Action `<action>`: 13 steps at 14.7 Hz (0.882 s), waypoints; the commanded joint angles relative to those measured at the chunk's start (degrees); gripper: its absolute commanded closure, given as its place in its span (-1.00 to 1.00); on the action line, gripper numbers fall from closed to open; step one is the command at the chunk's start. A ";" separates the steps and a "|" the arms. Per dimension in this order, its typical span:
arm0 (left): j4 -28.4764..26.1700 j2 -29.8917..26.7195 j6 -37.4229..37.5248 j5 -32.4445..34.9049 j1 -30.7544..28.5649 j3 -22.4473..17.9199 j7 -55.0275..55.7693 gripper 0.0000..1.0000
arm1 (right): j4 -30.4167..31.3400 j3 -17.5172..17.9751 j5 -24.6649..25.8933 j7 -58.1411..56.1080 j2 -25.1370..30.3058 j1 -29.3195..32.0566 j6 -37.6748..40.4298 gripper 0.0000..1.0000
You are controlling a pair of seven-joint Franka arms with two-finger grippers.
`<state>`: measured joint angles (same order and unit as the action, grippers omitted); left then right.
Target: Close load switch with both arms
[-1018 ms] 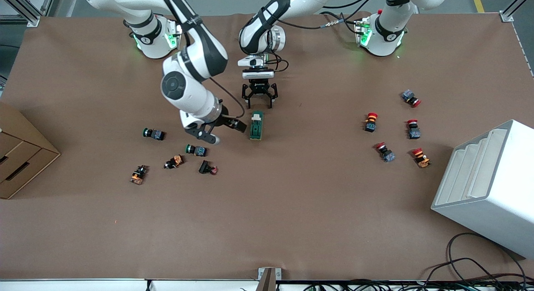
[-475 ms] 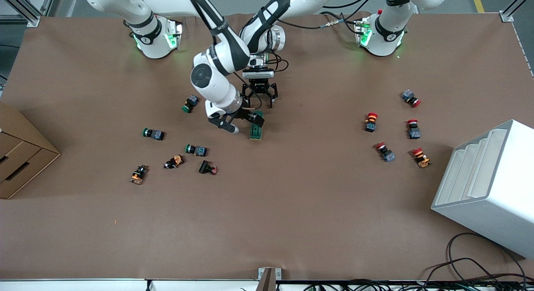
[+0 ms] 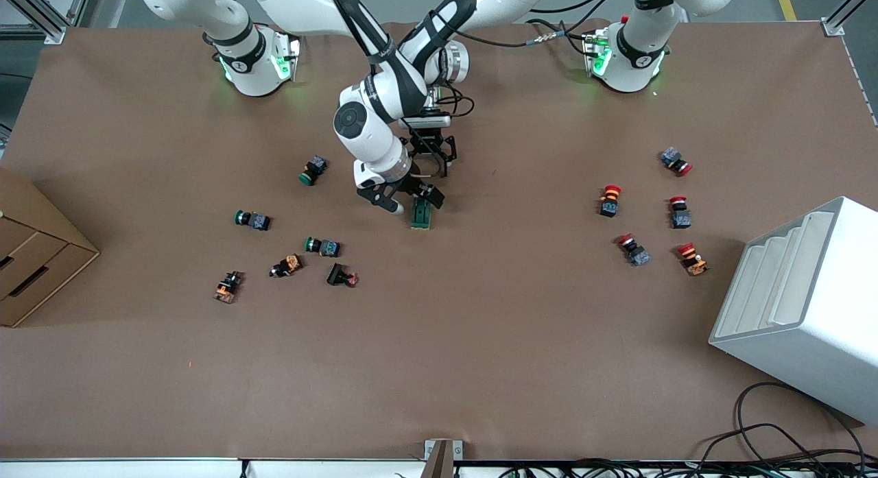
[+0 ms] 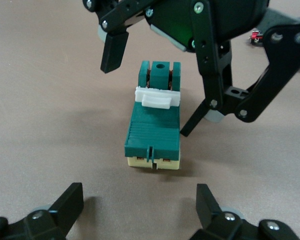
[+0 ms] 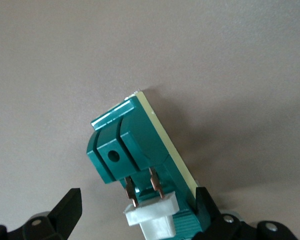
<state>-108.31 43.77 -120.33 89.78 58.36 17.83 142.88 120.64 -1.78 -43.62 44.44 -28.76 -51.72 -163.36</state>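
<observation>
The load switch (image 3: 421,214) is a dark-green block with a white lever (image 4: 157,97), and it lies flat near the table's middle. My right gripper (image 3: 413,202) is open and low over the switch, with one finger on each side of its lever end. In the right wrist view, the switch (image 5: 135,145) and its lever (image 5: 152,220) sit between the open fingers (image 5: 70,205). My left gripper (image 3: 430,165) is open and empty. It hangs just off the switch's end that is farther from the front camera, and its fingers (image 4: 70,202) are apart from the switch (image 4: 154,131).
Green-capped push buttons (image 3: 312,169) (image 3: 252,220) (image 3: 322,246) and several other buttons lie toward the right arm's end. Several red-capped buttons (image 3: 609,199) lie toward the left arm's end. A white rack (image 3: 802,306) and a cardboard box (image 3: 34,258) stand at the table's ends.
My right arm has swung from the right arm's end over to the switch, and its open fingers now straddle it. That uncovered one green button. The left gripper stayed in place.
</observation>
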 commanded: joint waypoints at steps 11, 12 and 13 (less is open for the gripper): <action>-2.08 -0.88 0.01 -1.27 0.79 0.10 1.26 -0.99 | -2.16 -0.42 -5.07 0.55 0.99 -1.89 -0.73 -1.00; -2.08 -0.96 0.01 -1.27 0.70 0.01 1.26 -0.99 | -2.43 -0.42 -5.07 1.17 0.99 -1.89 -0.64 -1.00; -2.08 -0.96 0.01 -1.27 0.70 0.01 1.26 -0.99 | -2.78 -0.42 -5.07 1.26 0.99 -1.89 -0.38 -1.00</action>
<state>-108.52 43.68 -120.20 89.78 58.46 17.85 143.06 120.41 -2.18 -46.07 44.47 -28.67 -52.26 -163.54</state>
